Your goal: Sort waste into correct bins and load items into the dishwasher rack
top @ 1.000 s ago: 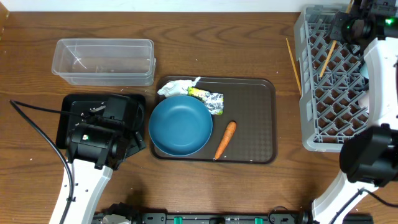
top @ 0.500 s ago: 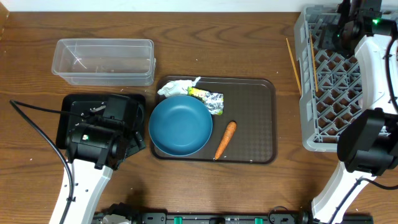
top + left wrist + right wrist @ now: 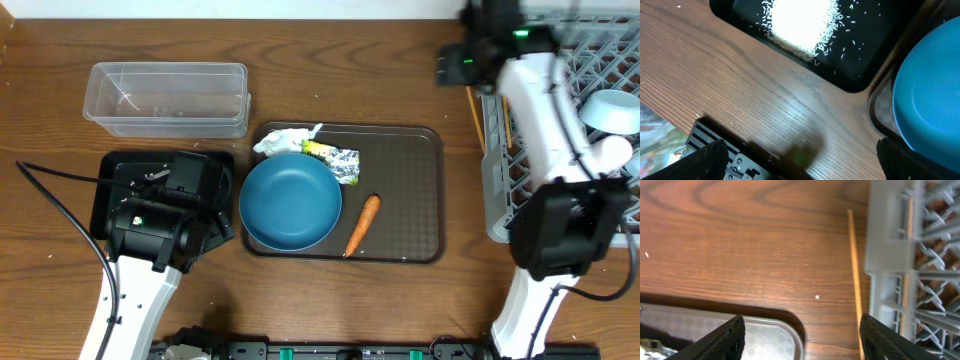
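- bare table (image 3: 400, 60) lies open along the far edge, from the tub (image 3: 165, 98) at the left to the rack (image 3: 560, 150) at the right; a narrower strip of wood separates the brown tray (image 3: 410, 200) from the rack.
- one chopstick (image 3: 474, 105) lies on the wood just beside the rack's left wall and roughly parallel to it; a second chopstick (image 3: 910, 217) lies inside the rack, close along the same wall.
- a small bowl (image 3: 612, 108) sits in the rack, near its right side.
- the right arm (image 3: 545, 110) reaches from the near edge up across the rack's left part.
- the right gripper (image 3: 802, 330) hovers over wood between the brown tray's far right corner and the rack, with the fingers spread wide, nothing between them and nothing touched.
- the left gripper (image 3: 800, 150) is over wood beside a corner of the black tray (image 3: 880, 50), fingers likewise parted wide and empty.
- rice (image 3: 800, 20) is heaped in the black tray, stray grains scattered round the heap.
- on the brown tray, the blue bowl (image 3: 290, 200) fills the left half, with paper (image 3: 285, 140) and wrapper (image 3: 335, 162) against its far rim.
- the carrot (image 3: 362, 225) lies just right of the bowl near the front edge; the tray's right side is bare mat.
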Tool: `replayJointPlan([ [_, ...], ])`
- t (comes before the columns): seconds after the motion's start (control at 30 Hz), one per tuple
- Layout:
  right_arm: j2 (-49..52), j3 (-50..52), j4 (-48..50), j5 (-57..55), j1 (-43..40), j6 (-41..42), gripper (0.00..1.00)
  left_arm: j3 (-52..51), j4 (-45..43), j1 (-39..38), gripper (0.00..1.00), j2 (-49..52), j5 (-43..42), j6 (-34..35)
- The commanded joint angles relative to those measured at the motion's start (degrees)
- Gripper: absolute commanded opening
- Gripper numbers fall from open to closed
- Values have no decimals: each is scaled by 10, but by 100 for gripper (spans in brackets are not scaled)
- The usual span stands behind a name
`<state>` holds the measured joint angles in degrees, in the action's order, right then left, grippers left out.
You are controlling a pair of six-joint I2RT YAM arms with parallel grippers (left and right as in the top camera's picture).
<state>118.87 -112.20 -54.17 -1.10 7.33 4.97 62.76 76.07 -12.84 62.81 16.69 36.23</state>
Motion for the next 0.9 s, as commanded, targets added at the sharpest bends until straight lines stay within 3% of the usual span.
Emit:
replayJointPlan([
  [0.0,-11,-3,12,-156,45,6,75,6,2,3,98,0,5,7],
  [0.87,145,-10,87,-184,33,32,86,6,2,3,98,0,5,7],
])
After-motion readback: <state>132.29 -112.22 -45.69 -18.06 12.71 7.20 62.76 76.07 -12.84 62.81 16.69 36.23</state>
